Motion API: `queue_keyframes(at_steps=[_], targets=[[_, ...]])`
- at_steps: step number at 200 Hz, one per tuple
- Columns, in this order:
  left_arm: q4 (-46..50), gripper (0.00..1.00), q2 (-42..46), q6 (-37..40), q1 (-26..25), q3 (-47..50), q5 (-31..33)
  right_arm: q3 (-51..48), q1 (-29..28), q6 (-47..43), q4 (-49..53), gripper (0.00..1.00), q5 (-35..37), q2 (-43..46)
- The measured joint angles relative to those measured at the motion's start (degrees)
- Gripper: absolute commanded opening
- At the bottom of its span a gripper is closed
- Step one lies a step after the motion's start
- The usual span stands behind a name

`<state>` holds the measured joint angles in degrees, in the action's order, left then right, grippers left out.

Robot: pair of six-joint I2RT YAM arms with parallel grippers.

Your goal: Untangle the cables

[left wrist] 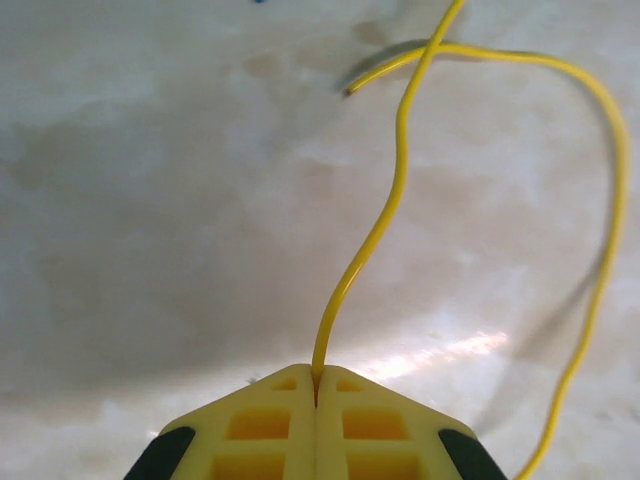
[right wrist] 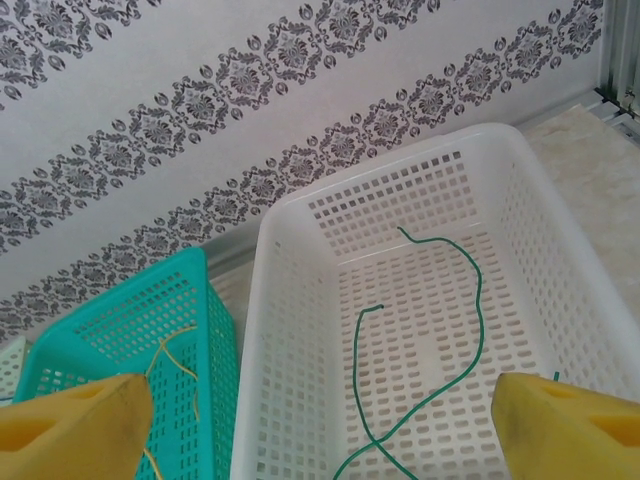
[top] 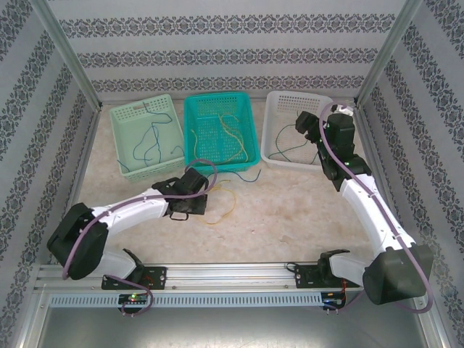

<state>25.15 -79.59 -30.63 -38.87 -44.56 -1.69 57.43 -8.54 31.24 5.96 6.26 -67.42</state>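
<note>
Table (top: 290, 206): pale, marbled beige surface, seen close up in the left wrist view (left wrist: 150, 200).
Far left: light green basket (top: 147, 136) stands on the table.
Far middle: teal basket (top: 220, 130), just beside the green one.
Far right: white basket (top: 272, 138), its rim (right wrist: 250, 330) close beside the teal basket (right wrist: 215, 300).
Bare surface: yellow cable (top: 229, 201) lies looped in front of the teal basket, crossing over itself (left wrist: 400, 180).
Teal basket's front edge: dark cable (top: 250, 179) trails onto the table.
</note>
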Motion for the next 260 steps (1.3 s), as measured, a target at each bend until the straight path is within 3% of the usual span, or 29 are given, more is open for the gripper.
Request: queue_keyframes(at_steps=[60,115,172,260], targets=[[0.9,0.0,12.4,6.1,-2.8,-0.7,-1.0,-3.4,-4.0,-0.3,0.9,0.85,-3.7,2.1],[-3.8,0.0,20.9,11.3,-2.8,-3.6,6.0,-8.3,-6.7,-1.3,-0.6,0.82,-14.8,3.8],[-14.1,0.0,22.1,16.0,-2.8,-3.6,10.6,-11.3,-8.6,2.8,-4.0,0.82,-23.8,-0.1],[-19.9,0.0,22.6,23.4,-2.2,-10.6,12.7,-11.4,-11.2,3.5,-5.8,0.83,-23.9,-2.1]])
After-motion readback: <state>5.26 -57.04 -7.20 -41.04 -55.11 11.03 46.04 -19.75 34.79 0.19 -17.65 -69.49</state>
